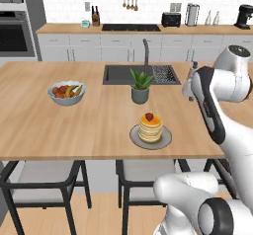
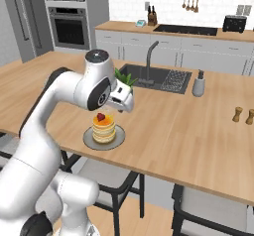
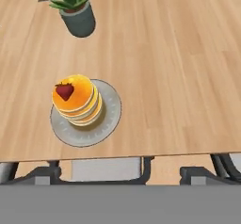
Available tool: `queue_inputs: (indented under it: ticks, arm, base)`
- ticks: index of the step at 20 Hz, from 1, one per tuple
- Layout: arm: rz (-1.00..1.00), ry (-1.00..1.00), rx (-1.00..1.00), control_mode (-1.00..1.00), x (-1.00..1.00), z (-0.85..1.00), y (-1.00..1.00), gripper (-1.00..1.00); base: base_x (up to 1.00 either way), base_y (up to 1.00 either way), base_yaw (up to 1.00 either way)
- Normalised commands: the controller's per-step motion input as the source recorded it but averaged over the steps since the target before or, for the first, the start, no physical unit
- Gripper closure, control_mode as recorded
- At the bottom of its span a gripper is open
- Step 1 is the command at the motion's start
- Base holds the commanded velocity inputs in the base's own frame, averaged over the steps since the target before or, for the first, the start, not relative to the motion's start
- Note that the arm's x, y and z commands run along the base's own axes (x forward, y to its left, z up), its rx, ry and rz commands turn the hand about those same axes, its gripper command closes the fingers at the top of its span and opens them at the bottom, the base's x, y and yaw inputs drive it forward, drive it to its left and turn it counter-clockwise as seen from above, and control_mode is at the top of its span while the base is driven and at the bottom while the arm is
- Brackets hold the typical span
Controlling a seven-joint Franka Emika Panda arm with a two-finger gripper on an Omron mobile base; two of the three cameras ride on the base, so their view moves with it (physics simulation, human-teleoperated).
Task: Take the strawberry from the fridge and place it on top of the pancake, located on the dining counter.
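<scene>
One strawberry (image 3: 64, 91) sitting on top of the pancake (image 3: 77, 100), its grey plate (image 3: 108, 119) resting on the dining counter (image 3: 179, 68) near the potted plant (image 3: 75, 11), your gripper (image 2: 124, 100) hovering above the stack, fingers spreading wide and holding nothing.

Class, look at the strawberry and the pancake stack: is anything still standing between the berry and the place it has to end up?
No. The strawberry already sits on top of the pancake on the dining counter; the potted plant stands apart, behind.
</scene>
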Motion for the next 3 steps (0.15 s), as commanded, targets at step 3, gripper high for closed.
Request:
queue_inputs:
  ticks: [3]
  arm:
    - [0.0,-0.14,0.0,-1.0,-0.49,0.44,-0.22,-1.0]
  base:
    - [0.0,0.0,0.0]
